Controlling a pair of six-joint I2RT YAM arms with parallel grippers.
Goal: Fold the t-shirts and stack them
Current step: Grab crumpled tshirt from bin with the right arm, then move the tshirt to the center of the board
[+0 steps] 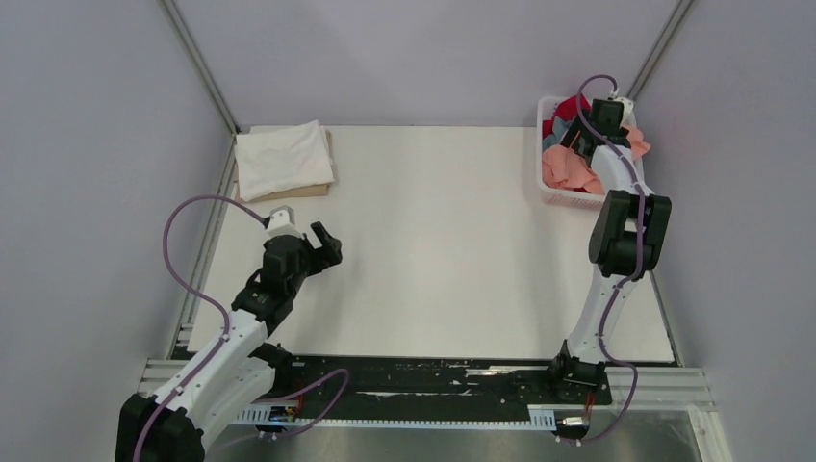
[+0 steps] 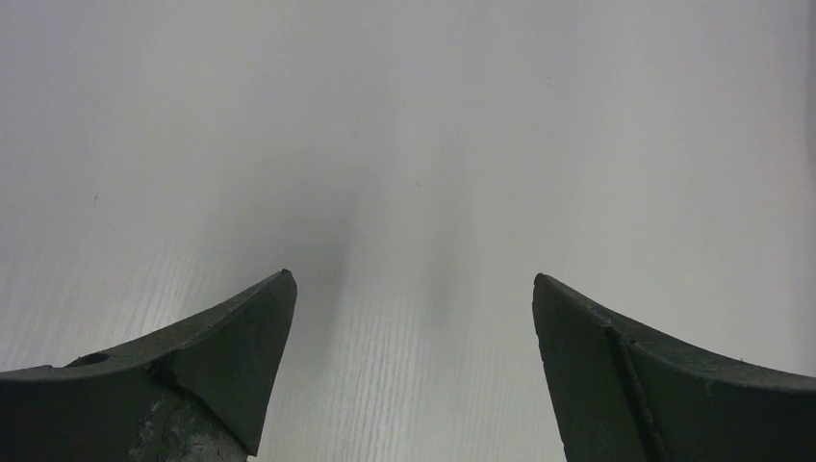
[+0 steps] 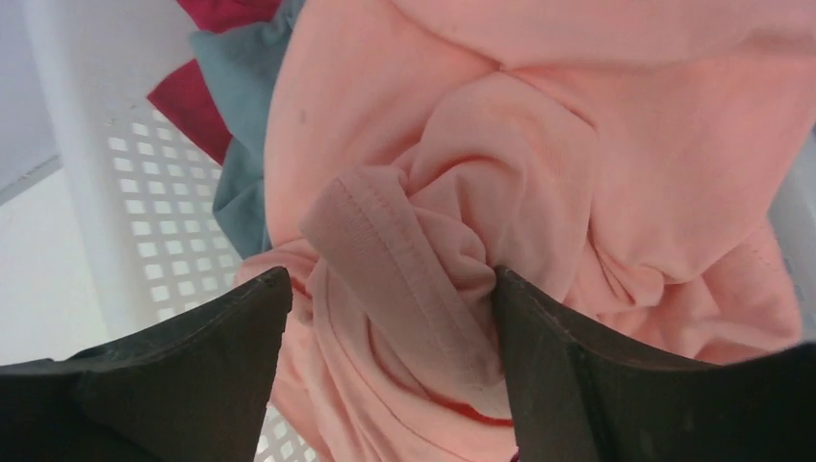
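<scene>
T-shirts point(image 1: 570, 166): three heaped in white basket point(image 3: 144, 231), far right; white shirt point(image 1: 284, 157) folded, far left.
Salmon-pink shirt point(image 3: 597, 192): topmost, bunched.
Right gripper point(image 3: 392, 274): jaws apart, straddling its bunched ridge.
Left gripper point(image 2: 412, 276): spread wide, nothing held, over table point(image 2: 414, 115).
Advice: pinch salmon layer only; lift clear of rim.

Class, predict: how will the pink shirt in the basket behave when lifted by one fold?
Probably floppy: the pink shirt lies crumpled in soft folds, so it should droop from the right gripper. Likely light, being thin cloth. It might drag the grey-blue shirt touching it.
</scene>
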